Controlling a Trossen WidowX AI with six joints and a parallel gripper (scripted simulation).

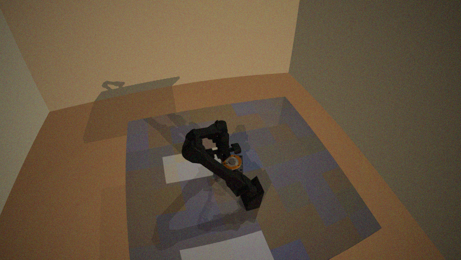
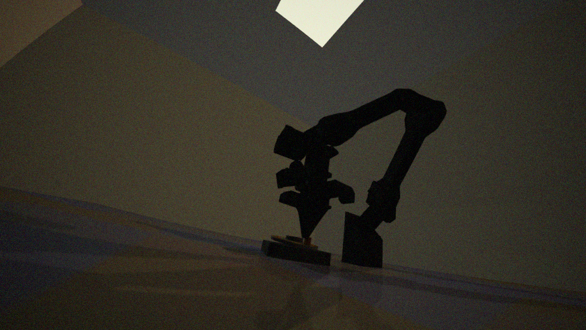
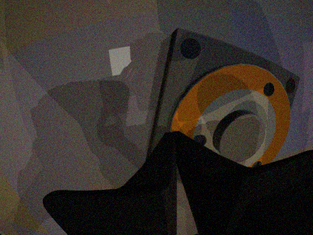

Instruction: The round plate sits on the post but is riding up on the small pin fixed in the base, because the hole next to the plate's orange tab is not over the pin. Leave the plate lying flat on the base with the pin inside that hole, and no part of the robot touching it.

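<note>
The round plate has an orange rim and a pale middle. It sits around the round post. The square dark base is under it. In the exterior view the plate looks slightly raised at its left side. A small orange tab shows there at the fingertips. My gripper is shut with nothing seen between its fingers. Its tips are down at the plate's rim; contact cannot be told. The pin is not visible, and the fingers hide part of the plate in the wrist view.
The arm's own foot stands close to the base. A white patch lies on the patchwork surface at the left, and another is at the front. The arm crosses in front of the base in the top view.
</note>
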